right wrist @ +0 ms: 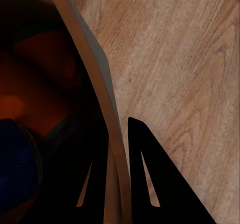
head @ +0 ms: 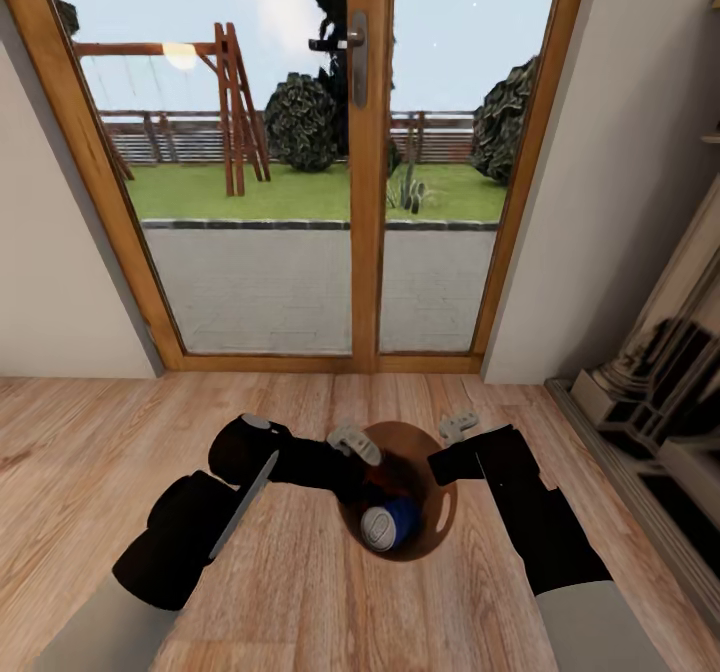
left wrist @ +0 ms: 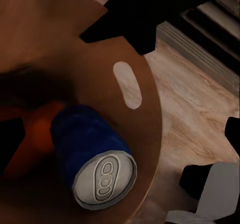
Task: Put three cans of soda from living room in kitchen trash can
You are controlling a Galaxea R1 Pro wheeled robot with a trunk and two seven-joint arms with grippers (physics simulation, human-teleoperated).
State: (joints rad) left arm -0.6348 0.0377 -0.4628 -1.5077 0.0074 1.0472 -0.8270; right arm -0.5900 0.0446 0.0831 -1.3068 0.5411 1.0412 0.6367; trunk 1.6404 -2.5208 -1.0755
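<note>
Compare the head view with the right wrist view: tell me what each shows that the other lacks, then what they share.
Head view alone: the glass doors with the garden behind, the left gripper at the bin's rim, and the blue can's pale top.

Right wrist view alone: the right gripper close up, one finger outside the bin wall and one inside it.

Both: the bin, the blue can inside it, orange beside it, and the wood floor.

The dark blue soda can (left wrist: 92,156) looks like glossy painted metal with a matt pale-grey lid. The trash can (left wrist: 145,134) is smooth and matt brown inside, over a wood-plank floor (right wrist: 185,59) with visible grain.
</note>
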